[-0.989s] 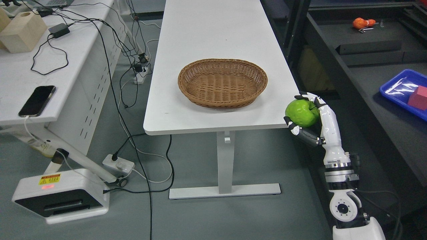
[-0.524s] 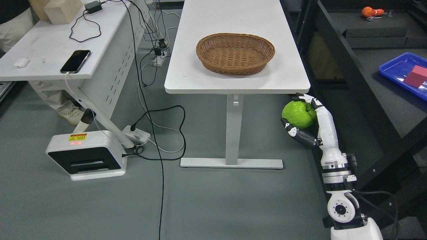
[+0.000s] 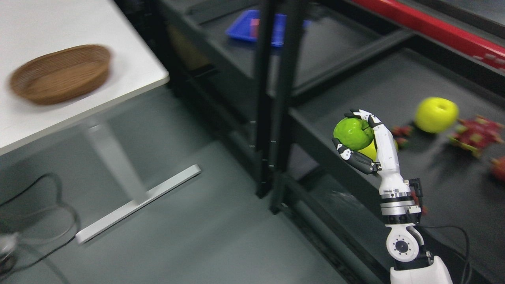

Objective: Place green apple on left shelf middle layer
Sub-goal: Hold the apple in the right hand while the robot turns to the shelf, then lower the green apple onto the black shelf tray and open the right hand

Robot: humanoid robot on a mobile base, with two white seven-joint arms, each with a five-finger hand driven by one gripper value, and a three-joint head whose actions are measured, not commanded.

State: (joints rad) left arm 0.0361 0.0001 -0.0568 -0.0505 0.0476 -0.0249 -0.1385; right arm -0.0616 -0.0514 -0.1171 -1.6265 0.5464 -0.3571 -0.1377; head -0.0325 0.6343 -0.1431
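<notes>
My right hand [image 3: 357, 136] is shut on the green apple [image 3: 352, 133] and holds it up in the air, in front of a dark shelf [image 3: 426, 185] whose front edge lies just below the hand. Black upright posts [image 3: 272, 98] divide this shelf from another dark shelf [image 3: 221, 51] further left. A yellow object [image 3: 369, 151] peeks out behind the hand, partly hidden. My left arm is out of view.
A yellow apple [image 3: 436, 114] and red toy items [image 3: 477, 134] lie on the shelf at right. A blue tray [image 3: 252, 25] sits on the far shelf. A wicker basket [image 3: 59, 73] stands on the white table [image 3: 130, 59] at left. Cables [image 3: 39, 221] lie on the floor.
The camera has swung to the right: the table and basket slid to the left and the dark shelves came into view. The hand keeps the green apple in the same grasp.
</notes>
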